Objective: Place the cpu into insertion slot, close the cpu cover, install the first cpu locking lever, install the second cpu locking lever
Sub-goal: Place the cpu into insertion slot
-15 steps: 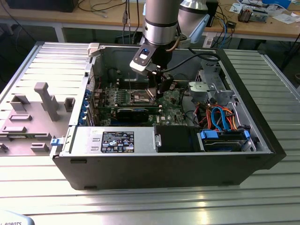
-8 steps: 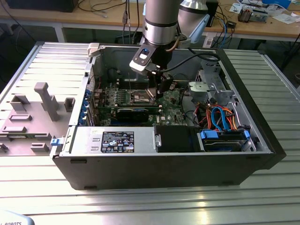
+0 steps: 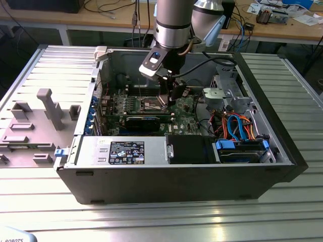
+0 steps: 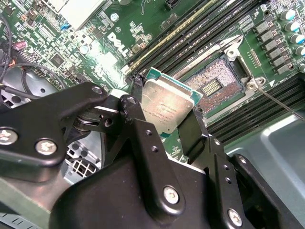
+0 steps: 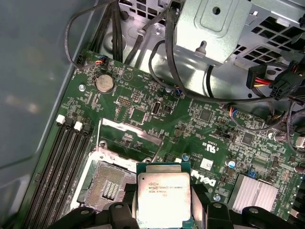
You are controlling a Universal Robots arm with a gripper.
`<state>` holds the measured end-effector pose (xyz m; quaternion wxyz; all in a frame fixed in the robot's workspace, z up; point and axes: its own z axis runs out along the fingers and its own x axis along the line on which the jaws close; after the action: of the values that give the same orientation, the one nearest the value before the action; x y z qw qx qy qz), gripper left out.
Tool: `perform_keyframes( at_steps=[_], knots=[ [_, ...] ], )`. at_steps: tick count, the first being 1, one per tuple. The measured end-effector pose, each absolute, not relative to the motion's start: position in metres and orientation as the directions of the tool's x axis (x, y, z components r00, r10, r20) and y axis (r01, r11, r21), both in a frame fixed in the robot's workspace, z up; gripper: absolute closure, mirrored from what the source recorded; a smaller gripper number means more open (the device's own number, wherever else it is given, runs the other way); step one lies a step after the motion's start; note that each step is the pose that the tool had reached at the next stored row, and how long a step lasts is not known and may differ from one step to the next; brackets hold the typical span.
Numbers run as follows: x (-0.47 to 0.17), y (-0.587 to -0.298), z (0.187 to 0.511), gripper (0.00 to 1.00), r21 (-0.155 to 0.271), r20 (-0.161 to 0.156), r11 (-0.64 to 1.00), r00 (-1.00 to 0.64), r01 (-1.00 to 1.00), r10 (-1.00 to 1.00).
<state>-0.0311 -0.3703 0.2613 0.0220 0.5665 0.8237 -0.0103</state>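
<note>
Second wrist view: end effector (image 4: 166, 113) pinches cpu (image 4: 169, 106) — metal top upward — beside insertion slot (image 4: 217, 87).

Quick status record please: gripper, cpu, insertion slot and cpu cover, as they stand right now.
gripper: shut on the cpu, inside the computer case
cpu: gripped at two opposite edges, metal top showing in both wrist views, just beside the insertion slot, not seated
insertion slot: empty, contacts exposed
cpu cover: swung open, off the slot
</note>
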Motion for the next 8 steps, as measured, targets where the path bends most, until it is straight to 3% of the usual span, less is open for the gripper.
perform_keyframes(
  at_steps=[8],
  knots=[
    [-0.0311, -0.3703, 0.2612, 0.46, 0.007, -0.051, 0.341, -0.340, 0.940, 0.939]
  ],
)
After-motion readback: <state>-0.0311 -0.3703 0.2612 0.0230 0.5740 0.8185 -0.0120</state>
